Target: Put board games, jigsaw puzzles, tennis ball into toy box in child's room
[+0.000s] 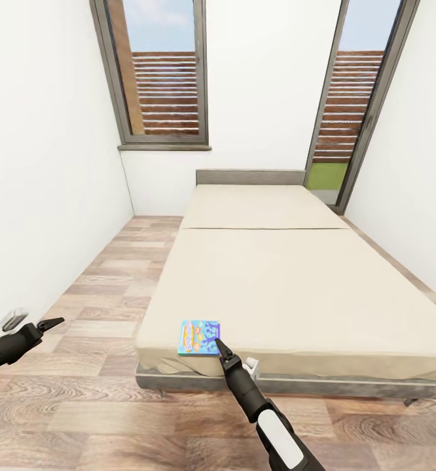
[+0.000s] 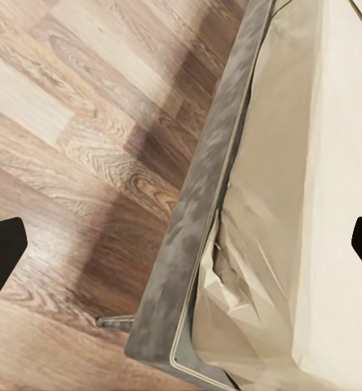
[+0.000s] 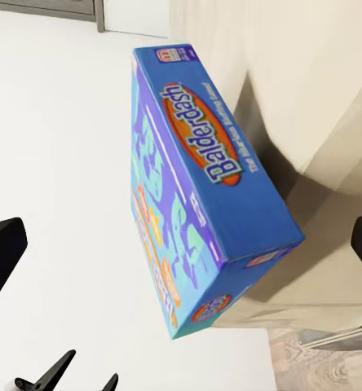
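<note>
Your right gripper (image 1: 218, 343) reaches forward, jaws apart, its tip right at the blue board game (image 1: 199, 337) on the bed's (image 1: 277, 288) near corner. Your left gripper (image 1: 53, 322) hangs over the floor (image 1: 93, 288), jaws apart.

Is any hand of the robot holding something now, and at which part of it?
Nothing is held. The right hand is open beside the blue board game on the bed, fingers apart. The left hand is open and empty.

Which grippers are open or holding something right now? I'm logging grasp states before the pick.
Left gripper: open, empty, over the floor beside the bed.
Right gripper: open, at the blue board game, not gripping it.
</note>
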